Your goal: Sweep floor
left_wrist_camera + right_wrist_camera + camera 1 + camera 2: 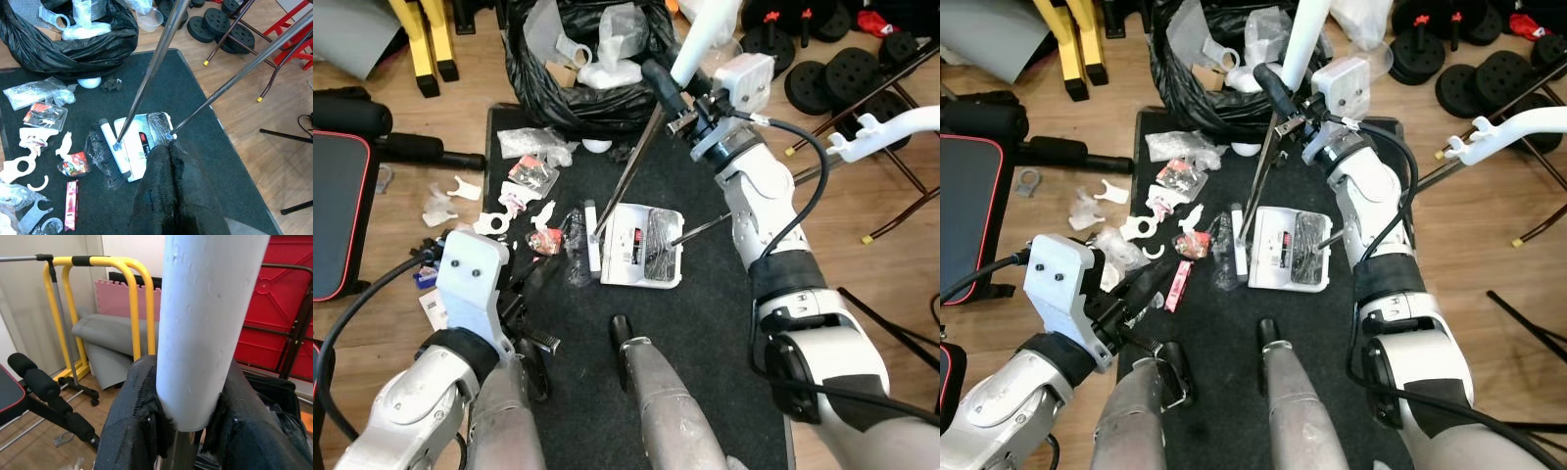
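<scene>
Black bin bag (570, 83) holds plastic scraps; right claw (188, 426) clamps broom handle (208, 323), left claw (168, 181) closed.

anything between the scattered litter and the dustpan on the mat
Yes. The broom head stands between the litter on its left and the white dustpan on its right. The right tool grips the broom handle.
</scene>
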Controlling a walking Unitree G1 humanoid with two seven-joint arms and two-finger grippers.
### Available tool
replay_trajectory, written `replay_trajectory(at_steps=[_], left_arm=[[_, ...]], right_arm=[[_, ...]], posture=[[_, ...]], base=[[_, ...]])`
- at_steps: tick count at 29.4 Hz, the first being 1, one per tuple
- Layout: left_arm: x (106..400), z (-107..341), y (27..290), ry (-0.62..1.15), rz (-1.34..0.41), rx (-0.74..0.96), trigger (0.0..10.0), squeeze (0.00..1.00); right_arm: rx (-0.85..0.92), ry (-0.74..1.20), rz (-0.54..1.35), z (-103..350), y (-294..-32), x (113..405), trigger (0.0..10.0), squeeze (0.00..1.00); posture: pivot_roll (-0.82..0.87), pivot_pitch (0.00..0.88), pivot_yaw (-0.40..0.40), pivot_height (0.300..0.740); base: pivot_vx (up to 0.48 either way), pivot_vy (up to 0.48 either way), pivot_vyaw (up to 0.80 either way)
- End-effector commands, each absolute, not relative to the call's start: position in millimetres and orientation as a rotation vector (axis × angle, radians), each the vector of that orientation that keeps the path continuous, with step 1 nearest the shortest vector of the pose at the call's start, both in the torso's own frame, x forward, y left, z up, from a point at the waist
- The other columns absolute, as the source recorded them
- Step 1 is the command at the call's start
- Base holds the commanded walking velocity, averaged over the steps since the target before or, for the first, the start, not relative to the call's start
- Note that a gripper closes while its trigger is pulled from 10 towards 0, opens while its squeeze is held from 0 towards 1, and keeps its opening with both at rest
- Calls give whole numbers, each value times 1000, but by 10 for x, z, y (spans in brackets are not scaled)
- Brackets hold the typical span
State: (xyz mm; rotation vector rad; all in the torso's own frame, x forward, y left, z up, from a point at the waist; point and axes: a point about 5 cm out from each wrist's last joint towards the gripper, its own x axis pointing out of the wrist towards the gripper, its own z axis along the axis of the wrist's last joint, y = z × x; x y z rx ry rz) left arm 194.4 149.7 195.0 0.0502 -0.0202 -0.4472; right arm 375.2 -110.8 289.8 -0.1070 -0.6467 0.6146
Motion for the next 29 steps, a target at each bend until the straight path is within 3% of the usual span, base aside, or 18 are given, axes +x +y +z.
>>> replay_trajectory(at_steps=[1,25,29], left_arm=[[1915,1889,1471,6,-452,37,10000,0],[1986,1867,1460,-7,-443,31,10000,0],[1993,1863,1460,-8,-442,30,10000,0]], right_arm=[[-160,-662,624,2934,-1128,3727,10000,0],[-37,-757,795,3324,-939,3549,10000,0],[38,-756,816,3360,-925,3532,10000,0]], posture=[[-143,497,-178,740],[-157,475,-190,740],[-160,471,-190,740]], base=[[0,0,-800],[0,0,-785],[0,0,0]])
